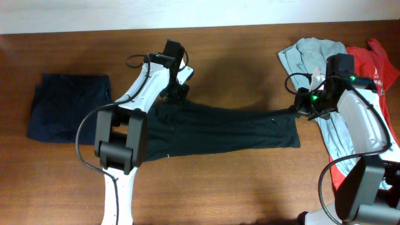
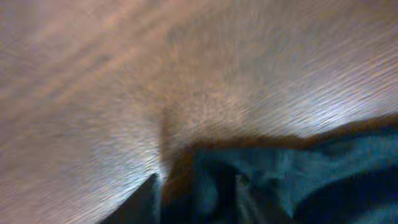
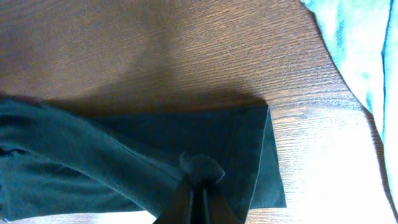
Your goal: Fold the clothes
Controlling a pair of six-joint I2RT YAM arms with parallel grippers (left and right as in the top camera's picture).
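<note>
Overhead: black garment (image 1: 225, 128) lies stretched across the tabletop (image 1: 237, 187) between left tool (image 1: 177, 87) and right tool (image 1: 299, 110).
Left wrist: blurred; you cannot tell whether the left tool is apart or together; check it before moving.
Right wrist: right tool (image 3: 199, 186) is clamped on the garment's bunched edge; draw that end across level, without slack.

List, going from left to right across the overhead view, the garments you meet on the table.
navy garment → black garment → pale blue-grey garment → red garment
</note>
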